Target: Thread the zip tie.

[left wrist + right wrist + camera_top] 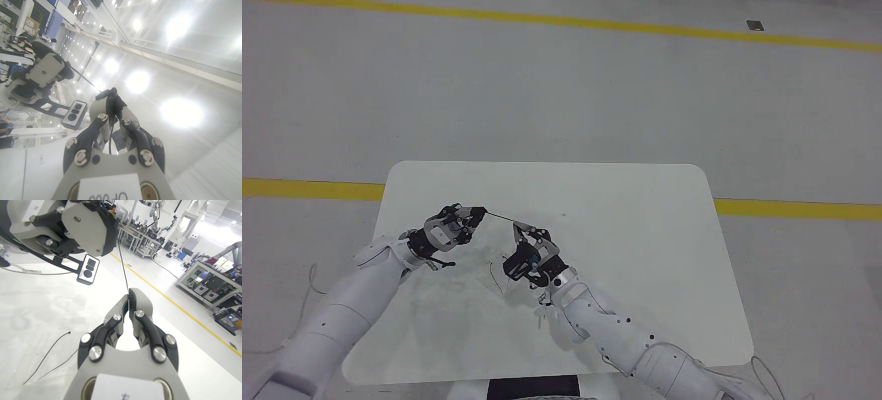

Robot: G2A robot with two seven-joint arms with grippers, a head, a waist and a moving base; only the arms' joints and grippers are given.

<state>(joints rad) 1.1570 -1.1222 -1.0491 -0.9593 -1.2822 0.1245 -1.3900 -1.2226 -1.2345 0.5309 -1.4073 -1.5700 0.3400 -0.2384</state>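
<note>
Holds the zip tie (500, 217) at two places, stretched in a near-straight line above the far left part of the bench (642, 200) and off its surface. Shuts the left claw (113, 103) narrow on one end, with a small black block (105, 94) poking out past the fingertips, probably the head with its slot. Pinches the right claw (129, 295) just as narrow, clamping the thin strap right at the pad tips and sending it off toward the other claw. Likely held this way to have both ends under control and to stop the strap sagging or twisting: head steadied on one side, strap ready for steering on the other. Looks like preparation for feeding the tail into the slot; no closed loop to be made out.

Hard to judge on several counts. Cannot confirm the block as the head, nor make out the facing of its slot, with glare from the ceiling lights (138, 82) just behind that spot. Shows a further dark strand (111, 130) running down between the left fingers (130, 116) toward the palm; unclear whether part of the same tie. Cannot see the length of strap hidden inside the right pads, nor tell the free tip from the rest. From above, reduced to a hairline between the two claws, both ends swallowed by them. Also on the bench, beside the right arm: two spare zip ties (45, 357), loose and bent, one partly cut off behind the right claw's body.
</note>
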